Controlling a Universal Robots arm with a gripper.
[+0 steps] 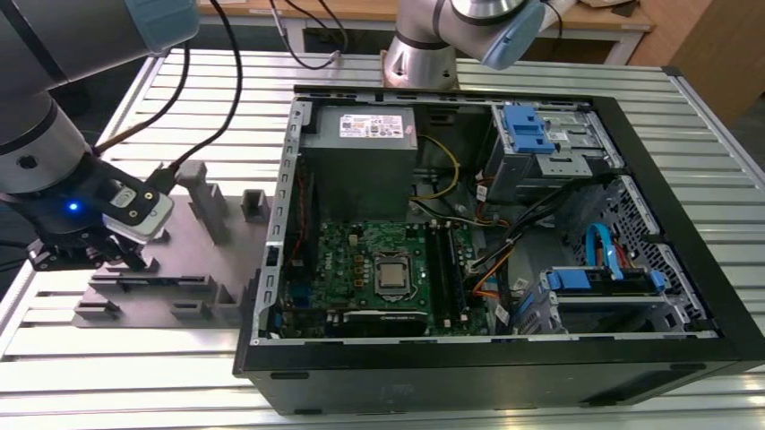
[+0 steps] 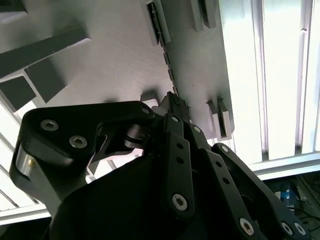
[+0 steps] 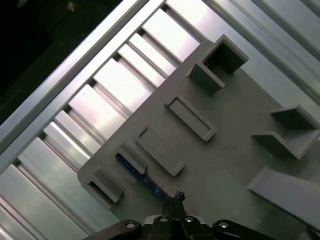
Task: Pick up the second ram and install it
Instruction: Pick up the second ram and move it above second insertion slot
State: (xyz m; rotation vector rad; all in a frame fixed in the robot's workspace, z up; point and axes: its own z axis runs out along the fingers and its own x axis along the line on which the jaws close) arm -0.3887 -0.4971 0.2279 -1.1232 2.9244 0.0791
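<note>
The second ram point(image 3: 142, 177) sits in tray point(image 3: 235, 165) beneath tool point(image 3: 176, 197).

Big alu table point(image 1: 120, 376), slatted w/ long grooves, runs from 6 to 12 o'clock in the exterior view and takes up nearly all the space. At 12 to 1 o'clock behind it stands a wooden desk point(image 1: 610, 20) on a white leg point(image 1: 624, 45). At 2 o'clock, a brown wood panel point(image 1: 717, 36), upright. Light is strong from overhead: the slats point(image 3: 120, 80) glare near-white in the first wrist view, same on the slats point(image 2: 280, 75) in the second wrist view. Past the table edge it goes dark point(image 3: 40, 40); can't tell what's there.
</note>
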